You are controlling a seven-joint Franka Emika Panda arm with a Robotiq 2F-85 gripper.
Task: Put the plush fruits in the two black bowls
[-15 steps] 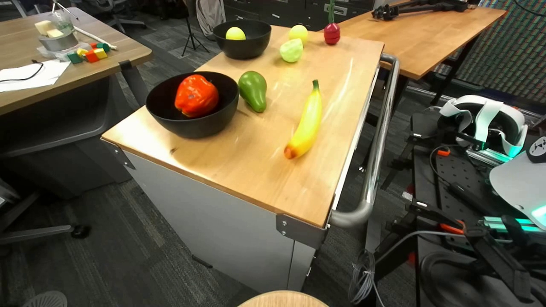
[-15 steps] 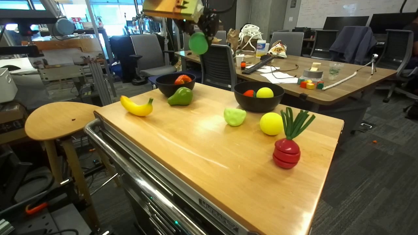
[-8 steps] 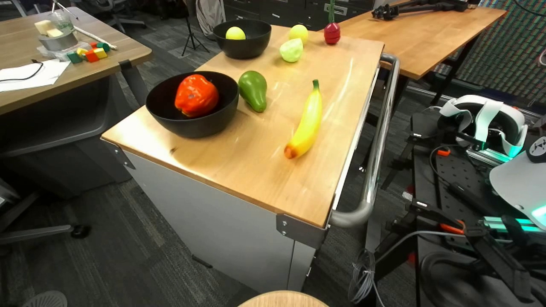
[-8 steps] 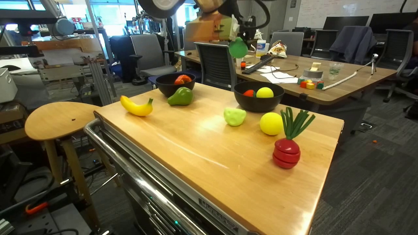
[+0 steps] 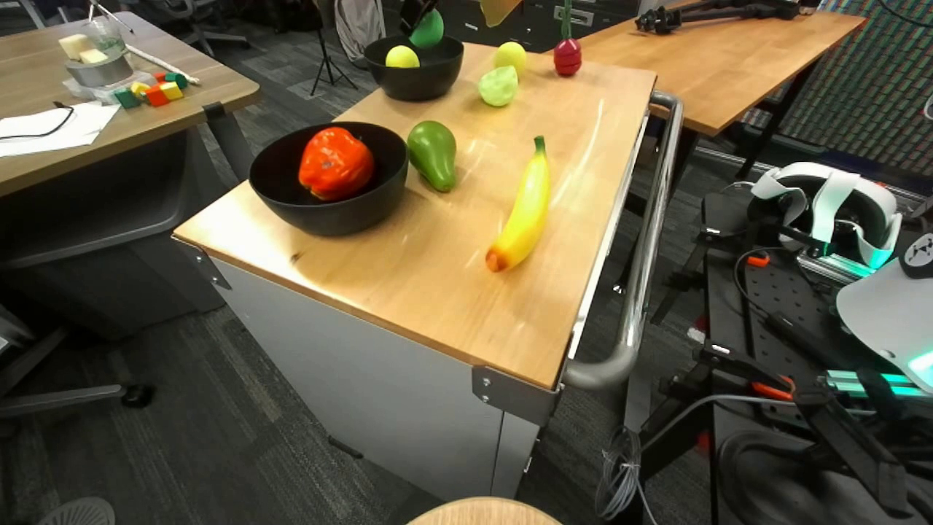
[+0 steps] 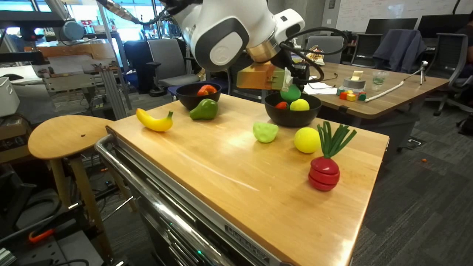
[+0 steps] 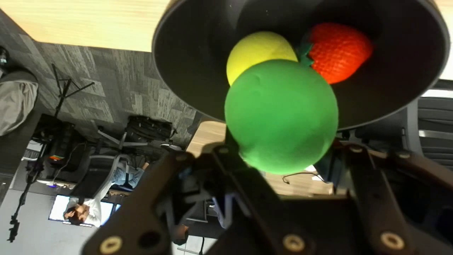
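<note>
My gripper (image 7: pixel 283 145) is shut on a round green fruit (image 7: pixel 281 113), the fingers pressing it from both sides. The green fruit hangs over a black bowl (image 6: pixel 292 117), around rim height. Inside that bowl lie a yellow ball (image 7: pixel 260 51) and a strawberry (image 7: pixel 341 51). A nearer black bowl (image 5: pixel 328 215) holds a red pepper (image 5: pixel 335 164); beside it rests a green pear-shaped fruit (image 5: pixel 434 153). On the tabletop are a banana (image 5: pixel 523 211), a pale green piece (image 6: pixel 265 132), a yellow ball (image 6: pixel 307 140) and a red beet with green leaves (image 6: pixel 324 173).
A chrome handle (image 5: pixel 649 240) runs along one side of the wooden cart top (image 6: pixel 221 177). A round stool (image 6: pixel 70 135) stands at its end. Behind the bowls is another table (image 6: pixel 402 87) with blocks and a tape roll.
My gripper has carried the green fruit rightward and down in an exterior view, from high above the cart to over the bowl with the strawberry. The other fruits have stayed put.
</note>
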